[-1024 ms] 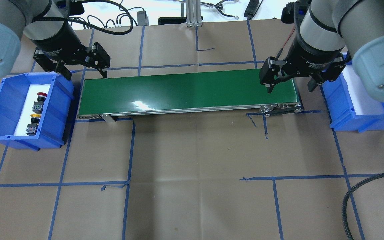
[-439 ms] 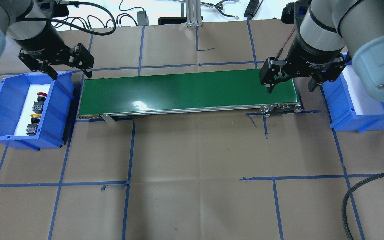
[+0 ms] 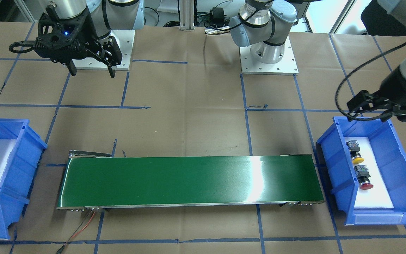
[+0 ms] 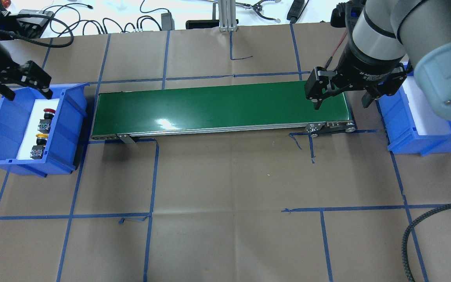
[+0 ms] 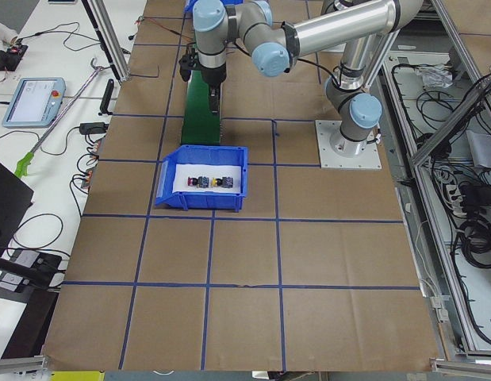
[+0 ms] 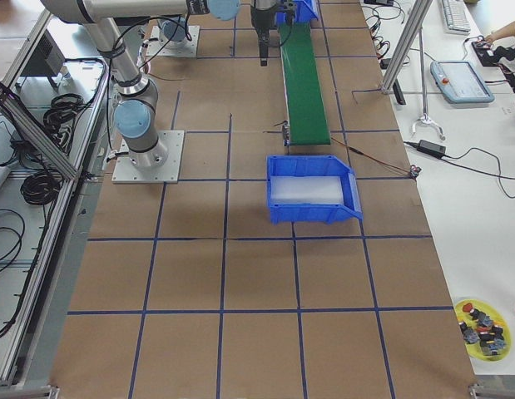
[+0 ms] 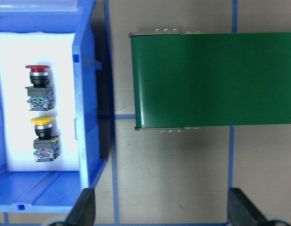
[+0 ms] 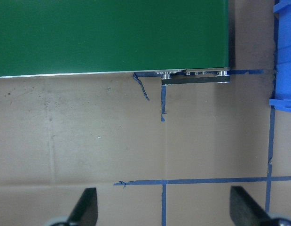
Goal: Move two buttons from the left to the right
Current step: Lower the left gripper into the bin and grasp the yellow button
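Note:
Two buttons lie on white foam in the left blue bin (image 4: 69,117): the red-capped one (image 4: 47,114) farther from me, the yellow-capped one (image 4: 40,137) nearer. They also show in the left wrist view, red (image 7: 38,80) and yellow (image 7: 43,136), and in the front view, yellow (image 3: 356,157) and red (image 3: 365,183). My left gripper (image 4: 27,94) is open and empty above the table beside the bin. My right gripper (image 4: 341,105) is open and empty over the table, nearer me than the right end of the green conveyor (image 4: 217,107).
The right blue bin (image 4: 401,125) holds only white foam. A black cable (image 4: 409,231) loops in at the near right. Wires and tools lie past the table's far edge. A yellow dish of spare buttons (image 6: 482,328) sits beyond the right bin.
My left gripper has moved left, to above the table beside the left bin. The right gripper and both buttons have not moved.

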Available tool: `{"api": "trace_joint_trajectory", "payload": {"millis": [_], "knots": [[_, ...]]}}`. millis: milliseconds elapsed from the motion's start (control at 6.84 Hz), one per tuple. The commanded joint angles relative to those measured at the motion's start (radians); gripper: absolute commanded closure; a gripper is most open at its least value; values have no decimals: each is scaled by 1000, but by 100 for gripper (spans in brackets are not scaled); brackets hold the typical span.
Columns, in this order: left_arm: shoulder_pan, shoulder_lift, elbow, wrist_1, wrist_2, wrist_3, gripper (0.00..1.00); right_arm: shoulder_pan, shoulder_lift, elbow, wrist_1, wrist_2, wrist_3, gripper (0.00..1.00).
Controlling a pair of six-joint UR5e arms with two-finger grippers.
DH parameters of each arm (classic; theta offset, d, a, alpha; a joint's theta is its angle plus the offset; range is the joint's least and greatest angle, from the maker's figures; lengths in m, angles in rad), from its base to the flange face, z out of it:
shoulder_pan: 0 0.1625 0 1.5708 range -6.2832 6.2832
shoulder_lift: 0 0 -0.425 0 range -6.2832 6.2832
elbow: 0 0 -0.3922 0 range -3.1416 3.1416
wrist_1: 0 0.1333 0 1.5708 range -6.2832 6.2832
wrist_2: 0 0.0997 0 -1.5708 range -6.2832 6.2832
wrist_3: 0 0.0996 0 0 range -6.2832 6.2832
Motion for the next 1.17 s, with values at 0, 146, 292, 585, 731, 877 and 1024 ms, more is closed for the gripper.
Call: {"api": "trace_joint_trajectory", "payload": {"millis": [0, 146, 292, 585, 731, 877, 1024], "knots": [[193, -54, 0, 45, -1, 195, 1, 0, 1, 0, 0, 0, 0, 0], [215, -66, 0, 57, -3, 214, 1, 0, 2, 0, 0, -2, 0, 0], [215, -75, -9, 63, -1, 213, 1, 0, 2, 0, 2, -2, 0, 0], [206, -83, -90, 170, -1, 207, 1, 0, 2, 0, 0, -2, 0, 0], [198, -85, -173, 280, -12, 198, 1, 0, 4, 0, 0, -2, 0, 0], [194, -88, -264, 407, -16, 196, 1, 0, 5, 0, 0, -2, 0, 0], [194, -101, -337, 516, -18, 196, 1, 0, 5, 0, 0, -2, 0, 0]]}}
